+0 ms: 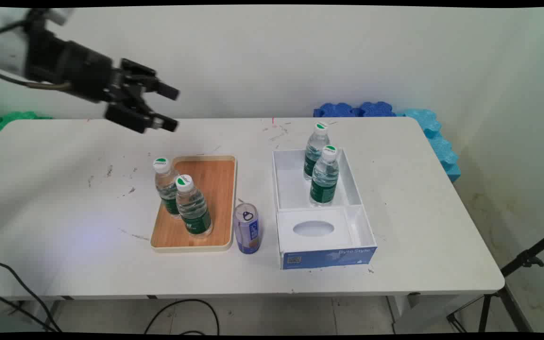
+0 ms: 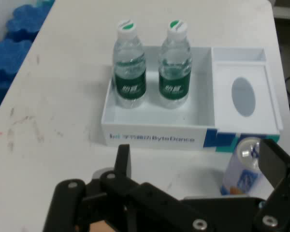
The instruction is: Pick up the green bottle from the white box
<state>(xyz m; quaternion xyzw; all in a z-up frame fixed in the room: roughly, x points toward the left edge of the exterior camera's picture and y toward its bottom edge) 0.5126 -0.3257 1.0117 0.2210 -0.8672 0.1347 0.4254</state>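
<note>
Nearest you stood the blue can [image 1: 246, 228], between the wooden tray [image 1: 215, 198] with 2 water bottles [image 1: 184, 203] and the white box [image 1: 321, 238] holding 2 more bottles [image 1: 323, 172]. Your gripper [image 1: 168, 107] hung spread apart and empty above the table [image 1: 64, 189], beyond the tray's far edge.

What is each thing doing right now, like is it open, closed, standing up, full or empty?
Black two-finger gripper: open, empty, in the air above the table.
Two clear water bottles on the wooden tray: upright, capped.
Two clear water bottles in the white box: upright, capped.
Blue drink can: upright, tab flat.
White cardboard box: open on top.
Wooden tray: flat on the table.
</note>
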